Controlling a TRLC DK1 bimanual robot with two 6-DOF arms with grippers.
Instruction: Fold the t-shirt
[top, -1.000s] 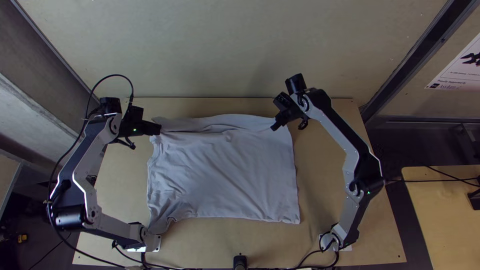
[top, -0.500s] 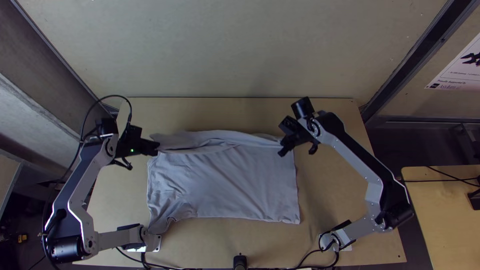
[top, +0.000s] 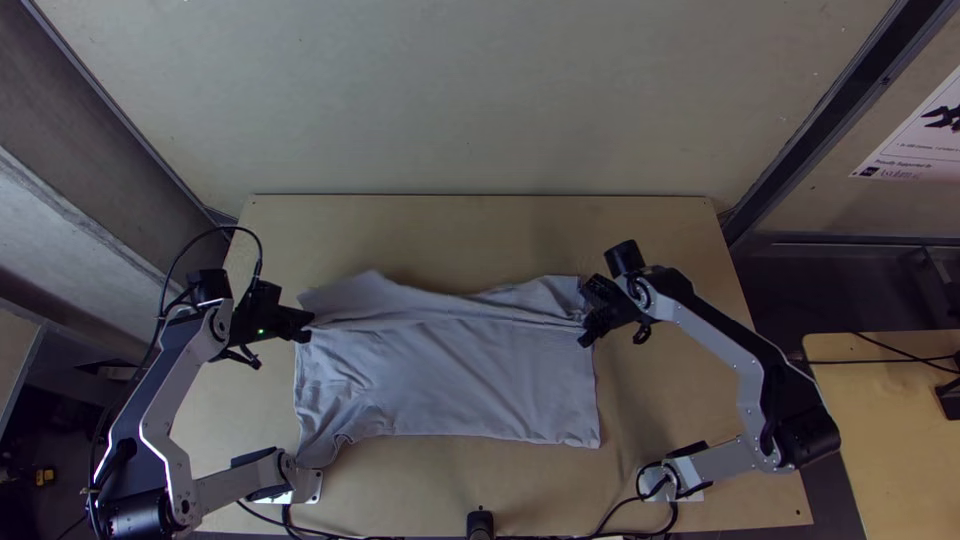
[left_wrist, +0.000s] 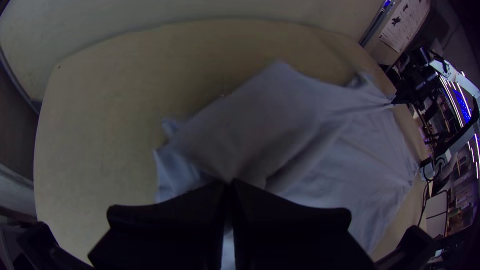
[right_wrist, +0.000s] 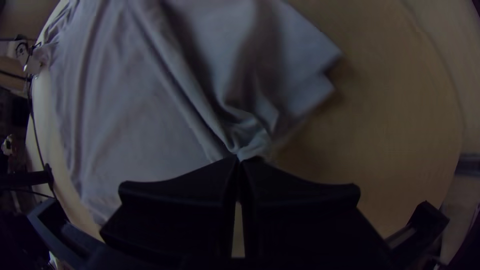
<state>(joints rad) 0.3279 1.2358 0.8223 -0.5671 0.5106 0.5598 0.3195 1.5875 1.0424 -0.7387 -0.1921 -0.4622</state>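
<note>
left wrist view, 12 = where fingertips point | left gripper (top: 306, 327): fingers together on t-shirt (left_wrist: 270, 110) | cloth: raised, rumpled layer peaking at 1 o'clock, loose edge at 10, flatter part at 3 | right gripper (top: 586, 335): 2 o'clock, cloth drawn to its tip | table (left_wrist: 95, 110): 10 o'clock
</note>
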